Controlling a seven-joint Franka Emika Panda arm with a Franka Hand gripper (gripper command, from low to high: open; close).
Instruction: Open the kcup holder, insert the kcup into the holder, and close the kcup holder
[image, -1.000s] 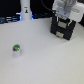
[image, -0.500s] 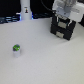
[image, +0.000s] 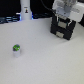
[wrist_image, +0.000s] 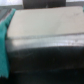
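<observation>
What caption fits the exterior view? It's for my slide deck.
Panda gripper poised at the black kcup holder, while the green-topped kcup waits apart on the white table.

A broad stretch of white tabletop (image: 47, 60) lies open around the kcup (image: 16, 49) — reachable from every side. The arm crowds the kcup holder (image: 63, 29) from above, and its white base (image: 25, 10) stands at the rear.
</observation>
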